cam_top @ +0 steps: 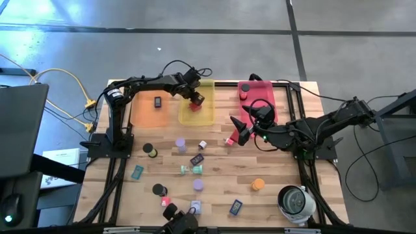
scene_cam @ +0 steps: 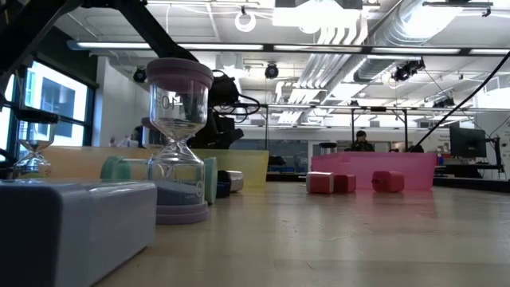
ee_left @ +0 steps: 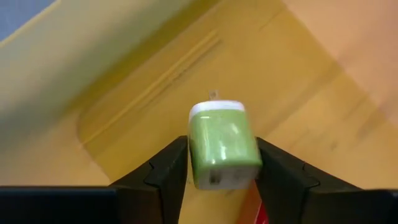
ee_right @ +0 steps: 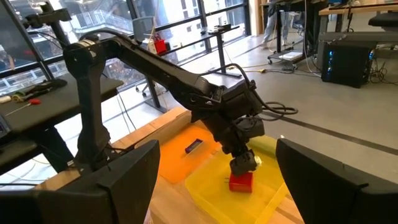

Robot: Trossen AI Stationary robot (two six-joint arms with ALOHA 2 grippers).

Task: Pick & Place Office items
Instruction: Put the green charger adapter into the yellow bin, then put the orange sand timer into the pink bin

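Observation:
My left gripper [ee_left: 221, 150] is over the yellow tray [cam_top: 207, 112] and is shut on a small green cube with a white end [ee_left: 222, 146]. A red cube [ee_right: 241, 182] lies on the tray floor just below it. My right gripper [cam_top: 239, 133] hangs open over the wood beside the pink tray's near left corner, next to a pink piece [cam_top: 229, 140], and touches nothing. Purple discs [cam_top: 181, 143], black discs [cam_top: 148, 149], an orange disc [cam_top: 258, 184] and dark rectangles [cam_top: 197, 159] lie scattered on the table. My left gripper pinches the green cube between its two fingers [ee_left: 171, 165], one on each opposite side face [ee_left: 198, 155]. The fingers come from above, slanting down into the yellow tray. The cube's white end with a metal prong [ee_left: 214, 95] points away from the wrist, toward the tray floor.
The orange tray [cam_top: 146, 114] holds a dark rectangle [cam_top: 158, 102]. The pink tray [cam_top: 266, 104] holds red pieces [cam_top: 245, 88]. A white-grey round device [cam_top: 296, 201] stands at the near right corner. A lavender hourglass [scene_cam: 179, 135] and a grey block [scene_cam: 76, 223] stand near the low camera.

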